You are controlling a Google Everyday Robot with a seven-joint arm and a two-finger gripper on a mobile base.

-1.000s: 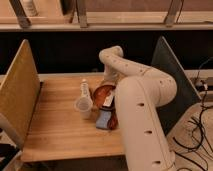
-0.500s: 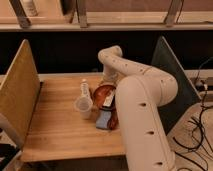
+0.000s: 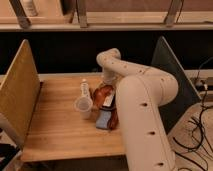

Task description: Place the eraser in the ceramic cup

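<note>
The pale off-white ceramic cup (image 3: 83, 107) stands upright on the wooden table (image 3: 55, 130), left of the reddish-brown bowl (image 3: 101, 94). My gripper (image 3: 107, 89) hangs from the bent white arm, over the bowl and right of the cup. A pale flat piece, apparently the eraser (image 3: 108, 101), shows just below the gripper at the bowl's right side. I cannot tell whether it is held.
A small clear bottle (image 3: 85, 88) stands just behind the cup. A blue rectangular pad (image 3: 103, 120) lies in front of the bowl. A tan panel (image 3: 17, 95) walls the table's left side and a dark panel (image 3: 175, 70) the right. Cables (image 3: 197, 130) lie on the floor at right.
The arm's wrist has dipped slightly over the bowl. The cup, bottle, bowl and blue pad have not moved.
</note>
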